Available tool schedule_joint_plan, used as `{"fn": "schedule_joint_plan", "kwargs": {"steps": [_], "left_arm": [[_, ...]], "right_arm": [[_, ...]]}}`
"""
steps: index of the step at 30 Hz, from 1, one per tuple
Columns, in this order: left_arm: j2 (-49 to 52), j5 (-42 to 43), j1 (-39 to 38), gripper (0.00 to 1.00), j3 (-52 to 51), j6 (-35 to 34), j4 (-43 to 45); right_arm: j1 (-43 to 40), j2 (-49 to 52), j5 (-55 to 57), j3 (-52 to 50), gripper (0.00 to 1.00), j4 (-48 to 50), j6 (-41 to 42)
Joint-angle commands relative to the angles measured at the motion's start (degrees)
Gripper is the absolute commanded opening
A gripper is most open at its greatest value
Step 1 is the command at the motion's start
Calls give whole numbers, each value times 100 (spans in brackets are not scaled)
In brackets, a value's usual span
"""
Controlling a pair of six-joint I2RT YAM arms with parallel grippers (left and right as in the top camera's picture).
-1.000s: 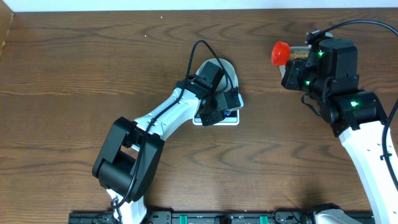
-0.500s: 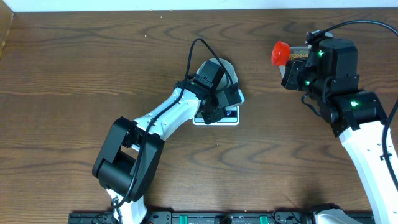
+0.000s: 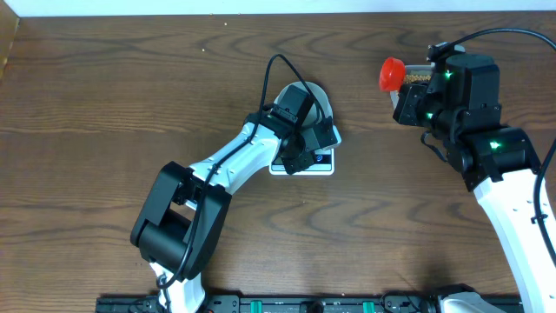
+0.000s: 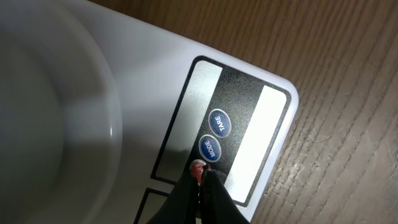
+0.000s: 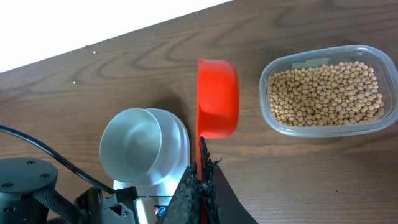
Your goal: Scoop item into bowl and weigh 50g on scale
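The white scale (image 4: 155, 81) lies mid-table with the pale bowl (image 5: 134, 146) standing on it, empty; the bowl also shows in the left wrist view (image 4: 50, 118). My left gripper (image 4: 202, 177) is shut, its fingertips touching the scale's red button below the two blue buttons. My right gripper (image 5: 202, 180) is shut on the handle of a red scoop (image 5: 217, 96), held empty above the table between the bowl and a clear tub of tan beans (image 5: 323, 90). In the overhead view the scoop (image 3: 393, 74) is right of the scale (image 3: 323, 165).
The clear plastic tub (image 5: 373, 127) sits at the far right near the table's back edge. Brown wood table (image 3: 104, 113) all around. The left arm stretches diagonally over the table's middle.
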Motion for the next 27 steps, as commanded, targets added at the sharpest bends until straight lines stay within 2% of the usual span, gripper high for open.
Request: {"fn": "schedule_joint_plan", "kwargs": {"steps": [1, 27], "left_arm": [[96, -52, -4, 7, -35, -57, 9], [249, -52, -4, 8, -35, -144, 57]], "right_arm": [[-33, 0, 59, 142, 1, -39, -81], [-35, 0, 61, 142, 1, 0, -85]]}}
